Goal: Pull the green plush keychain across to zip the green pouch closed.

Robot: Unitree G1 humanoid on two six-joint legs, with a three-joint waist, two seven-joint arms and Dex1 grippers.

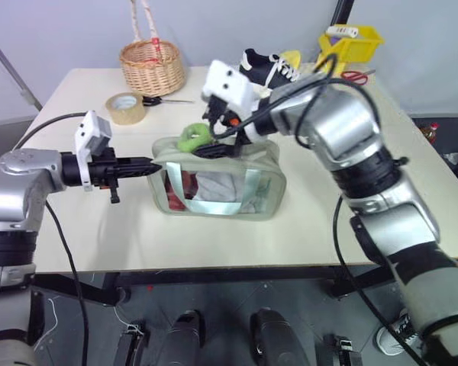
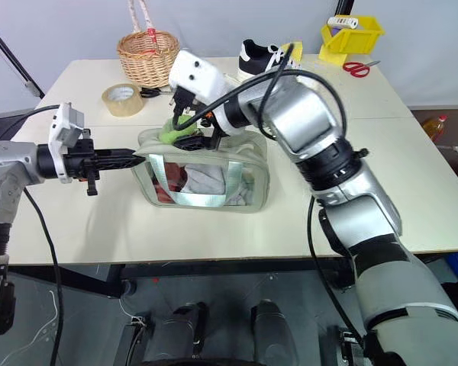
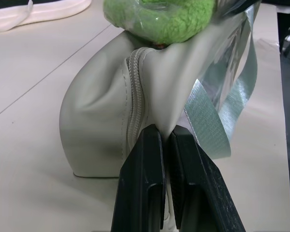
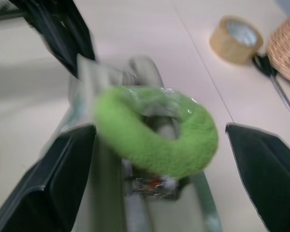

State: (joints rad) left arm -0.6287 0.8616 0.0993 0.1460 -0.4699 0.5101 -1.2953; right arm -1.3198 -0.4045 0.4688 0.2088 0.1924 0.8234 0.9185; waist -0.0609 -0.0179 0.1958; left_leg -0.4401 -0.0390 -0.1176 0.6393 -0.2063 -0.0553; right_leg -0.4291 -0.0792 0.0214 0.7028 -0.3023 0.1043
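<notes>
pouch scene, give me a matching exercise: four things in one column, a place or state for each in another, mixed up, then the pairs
Things:
1. left gripper
2. right gripper
3. keychain
4. tape roll

Places or states:
A. on the table beside the basket
B. shut on the end of the pouch
C. open, one finger on each side of the keychain
D. on top of the pouch, by the zip

Pairs: 1-B, 2-C, 3-D, 4-A
</notes>
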